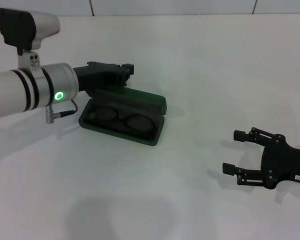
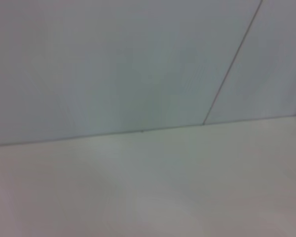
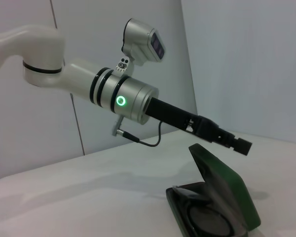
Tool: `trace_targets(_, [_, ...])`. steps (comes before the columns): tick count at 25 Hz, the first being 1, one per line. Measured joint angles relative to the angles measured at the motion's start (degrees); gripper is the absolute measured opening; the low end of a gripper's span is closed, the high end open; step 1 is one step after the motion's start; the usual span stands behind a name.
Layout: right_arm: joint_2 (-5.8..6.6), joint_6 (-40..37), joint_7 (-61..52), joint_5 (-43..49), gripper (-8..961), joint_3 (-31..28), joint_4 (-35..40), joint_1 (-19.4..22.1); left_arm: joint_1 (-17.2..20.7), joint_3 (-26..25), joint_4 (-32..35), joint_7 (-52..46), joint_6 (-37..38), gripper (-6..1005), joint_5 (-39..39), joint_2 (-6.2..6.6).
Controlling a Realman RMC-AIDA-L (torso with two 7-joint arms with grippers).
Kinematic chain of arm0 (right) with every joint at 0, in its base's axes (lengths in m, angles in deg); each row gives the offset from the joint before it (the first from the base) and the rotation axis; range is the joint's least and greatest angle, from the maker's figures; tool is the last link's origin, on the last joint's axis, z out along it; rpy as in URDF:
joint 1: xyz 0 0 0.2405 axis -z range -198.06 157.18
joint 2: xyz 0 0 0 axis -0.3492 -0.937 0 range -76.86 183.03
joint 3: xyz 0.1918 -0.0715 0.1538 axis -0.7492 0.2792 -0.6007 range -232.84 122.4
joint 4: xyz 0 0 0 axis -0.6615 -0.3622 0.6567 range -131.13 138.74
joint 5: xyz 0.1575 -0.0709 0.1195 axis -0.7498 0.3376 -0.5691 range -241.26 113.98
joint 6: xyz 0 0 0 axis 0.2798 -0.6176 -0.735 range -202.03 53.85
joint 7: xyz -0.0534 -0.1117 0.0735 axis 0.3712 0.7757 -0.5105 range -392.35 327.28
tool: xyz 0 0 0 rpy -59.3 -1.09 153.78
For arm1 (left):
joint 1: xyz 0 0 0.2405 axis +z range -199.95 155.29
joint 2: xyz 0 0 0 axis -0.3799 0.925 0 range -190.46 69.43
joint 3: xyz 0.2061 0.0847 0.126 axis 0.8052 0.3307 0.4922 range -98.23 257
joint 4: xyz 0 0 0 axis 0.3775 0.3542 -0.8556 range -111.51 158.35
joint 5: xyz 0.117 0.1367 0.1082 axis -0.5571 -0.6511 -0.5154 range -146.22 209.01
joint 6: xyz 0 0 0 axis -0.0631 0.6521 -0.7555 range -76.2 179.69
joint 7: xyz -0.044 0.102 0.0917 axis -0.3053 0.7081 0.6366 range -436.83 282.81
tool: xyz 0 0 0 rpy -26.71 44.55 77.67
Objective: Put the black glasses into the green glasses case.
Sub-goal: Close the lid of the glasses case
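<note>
The green glasses case (image 1: 157,134) lies open left of the table's middle, its lid (image 1: 147,99) standing up at the back. The black glasses (image 1: 121,118) lie inside it on the lining, lenses up. My left gripper (image 1: 127,70) is shut and empty, just behind and above the lid's top edge. The right wrist view shows the same: the case (image 3: 232,192), the glasses (image 3: 209,223), and the left gripper (image 3: 241,145) over the lid. My right gripper (image 1: 230,151) is open and empty, low over the table at the right, well apart from the case.
The white table (image 1: 200,60) ends at a pale wall at the back. The left wrist view shows only the table and wall (image 2: 138,64). A cable (image 1: 65,112) hangs from the left wrist next to the case.
</note>
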Motion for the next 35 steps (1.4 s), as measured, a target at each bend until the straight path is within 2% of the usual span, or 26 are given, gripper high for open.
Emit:
trace_targets(4, [-0.03, 0.04, 0.00, 0.00, 879, 0.07, 0.00, -0.20, -0.94, 0.78, -1.76, 2.68, -2.07, 16, 3.11, -0.05])
trace_targets(10, [-0.15, 0.04, 0.00, -0.01, 879, 0.06, 0.08, -0.31, -4.77, 1.61, -7.18, 2.86, -4.67, 15, 3.45, 0.00])
trace_targets(12, [-0.22, 0.04, 0.00, -0.01, 878, 0.03, 0.08, -0.31, -4.99, 1.62, -7.65, 3.12, -4.79, 15, 3.49, 0.00])
trace_targets(23, [-0.30, 0.11, -0.08, -0.28, 878, 0.00, -0.01, -0.27, -2.31, 1.55, -7.06, 5.72, -3.80, 15, 4.44, 0.23])
trace_targets(35, [-0.33, 0.08, -0.38, -0.45, 878, -1.48, -0.18, -0.27, 0.93, 1.23, -8.12, 17.13, -2.11, 15, 11.59, 0.25])
